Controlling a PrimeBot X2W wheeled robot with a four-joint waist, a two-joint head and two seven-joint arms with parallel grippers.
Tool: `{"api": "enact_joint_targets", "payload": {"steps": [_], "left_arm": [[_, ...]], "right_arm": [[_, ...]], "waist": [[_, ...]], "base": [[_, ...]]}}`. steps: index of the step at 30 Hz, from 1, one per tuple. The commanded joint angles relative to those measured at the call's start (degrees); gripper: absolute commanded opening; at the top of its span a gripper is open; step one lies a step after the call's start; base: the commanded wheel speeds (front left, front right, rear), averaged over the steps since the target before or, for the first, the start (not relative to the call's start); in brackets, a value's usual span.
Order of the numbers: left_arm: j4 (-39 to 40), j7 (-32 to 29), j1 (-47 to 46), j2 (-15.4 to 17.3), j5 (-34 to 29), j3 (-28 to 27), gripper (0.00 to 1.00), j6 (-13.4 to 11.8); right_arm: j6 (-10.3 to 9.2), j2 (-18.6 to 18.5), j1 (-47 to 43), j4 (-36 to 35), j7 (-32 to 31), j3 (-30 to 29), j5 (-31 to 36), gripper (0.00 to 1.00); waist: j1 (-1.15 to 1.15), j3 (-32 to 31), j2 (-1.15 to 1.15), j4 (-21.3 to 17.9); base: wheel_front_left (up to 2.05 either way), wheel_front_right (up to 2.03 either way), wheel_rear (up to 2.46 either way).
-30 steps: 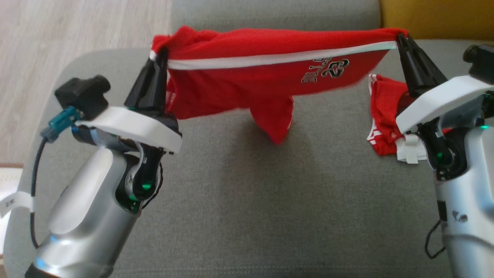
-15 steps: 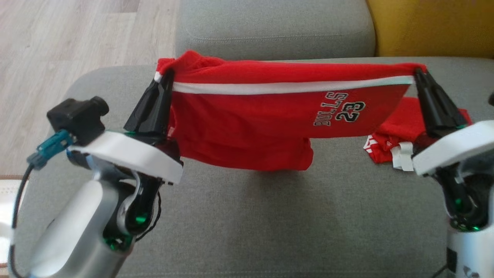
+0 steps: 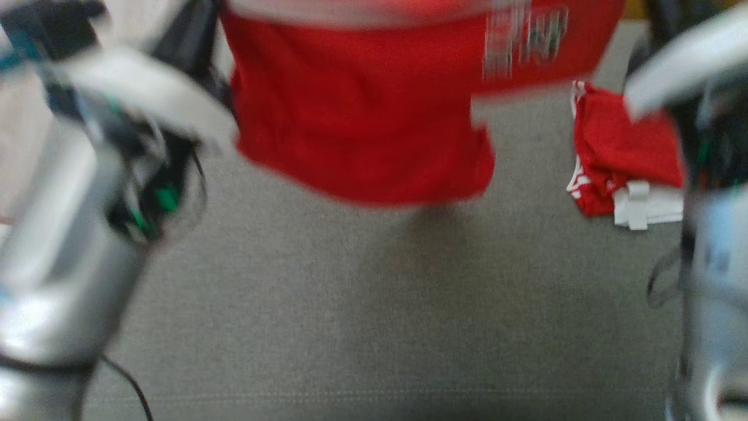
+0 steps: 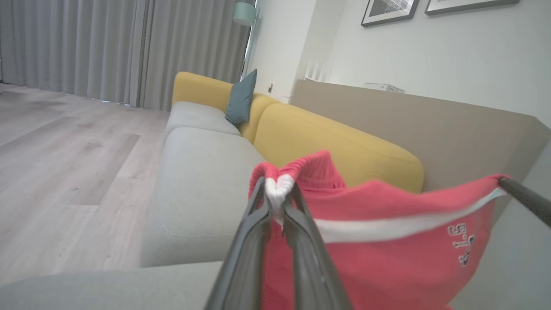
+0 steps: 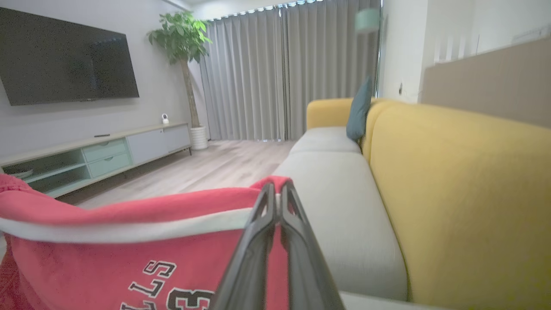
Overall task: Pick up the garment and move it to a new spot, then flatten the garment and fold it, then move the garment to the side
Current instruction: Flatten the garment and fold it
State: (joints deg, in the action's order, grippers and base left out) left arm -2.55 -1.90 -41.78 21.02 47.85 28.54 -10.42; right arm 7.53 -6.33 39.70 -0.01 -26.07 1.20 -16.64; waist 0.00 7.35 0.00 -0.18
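The garment (image 3: 362, 117) is red cloth with a white band and black-and-white lettering. It hangs stretched between my two grippers above the grey sofa seat (image 3: 350, 304). The head view is blurred by motion. In the left wrist view my left gripper (image 4: 277, 189) is shut on the garment's (image 4: 387, 258) bunched, white-trimmed corner. My right gripper (image 5: 275, 189) is shut on the other top corner of the garment (image 5: 129, 249). One finger (image 4: 521, 196) of the right gripper shows at the far corner in the left wrist view.
A smaller red piece with white trim and a white tag (image 3: 619, 158) lies on the seat at the right; I cannot tell whether it joins the held cloth. The yellow backrest (image 5: 452, 181) and a teal cushion (image 4: 241, 97) stand behind. A TV cabinet (image 5: 99, 155) stands across the wooden floor.
The whole head picture has shifted and blurred, so the camera has moved. Both grippers still hold the garment stretched between them. It now sits higher and larger in the picture.
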Motion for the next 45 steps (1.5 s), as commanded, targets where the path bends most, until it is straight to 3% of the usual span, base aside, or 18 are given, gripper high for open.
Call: {"api": "enact_joint_targets", "payload": {"steps": [1,5,10,19,26,32,39,45], "left_arm": [[-2.83,0.77,-7.44,1.52,-0.81,-3.90,0.00,1.31],[-16.66,3.98,-20.89,-0.54,-0.67,-6.39,0.00,4.82],[-30.36,10.42,-32.96,-2.88,-1.79,-7.99,0.00,7.93],[-43.79,15.80,-33.90,-7.45,-1.07,-7.94,0.00,13.89],[-49.27,16.82,-26.14,-11.42,-1.57,-6.88,0.00,16.99],[-47.78,16.87,-16.84,-12.33,-3.32,-7.62,0.00,17.78],[-42.95,16.88,-4.19,-11.78,-5.51,-3.58,0.00,17.89],[-38.06,16.89,4.44,-9.83,-5.80,0.37,0.00,17.90]], "right_arm": [[-0.04,-0.10,7.19,2.09,2.49,1.78,0.86,0.00],[-0.04,0.19,22.86,16.91,12.57,3.14,4.43,0.00],[-0.04,2.09,35.51,32.13,25.39,-0.23,8.41,0.00],[-0.04,3.37,36.71,49.06,34.98,0.72,8.39,0.00],[-0.04,3.44,30.46,58.66,36.77,9.39,3.66,0.00],[-0.04,2.96,25.90,62.71,34.89,14.20,1.33,0.00],[-0.04,-0.51,18.67,61.07,29.68,21.73,-4.73,0.00],[-0.04,-6.10,12.02,55.59,23.88,27.49,-11.26,0.00]], "waist": [[0.00,4.42,0.00,-1.18],[0.00,7.87,0.00,-2.40],[0.00,10.17,0.00,-2.67],[0.00,14.15,0.00,-1.59],[0.00,15.54,0.00,0.09],[0.00,12.57,0.00,1.15],[0.00,7.03,0.00,1.39],[0.00,3.05,0.00,1.41]], "base": [[0.00,0.00,0.00],[0.00,0.00,0.00],[0.00,0.00,0.00],[0.00,0.00,0.00],[0.00,0.00,0.00],[0.00,0.00,0.00],[0.00,0.00,0.00],[0.00,0.00,0.00]]}}
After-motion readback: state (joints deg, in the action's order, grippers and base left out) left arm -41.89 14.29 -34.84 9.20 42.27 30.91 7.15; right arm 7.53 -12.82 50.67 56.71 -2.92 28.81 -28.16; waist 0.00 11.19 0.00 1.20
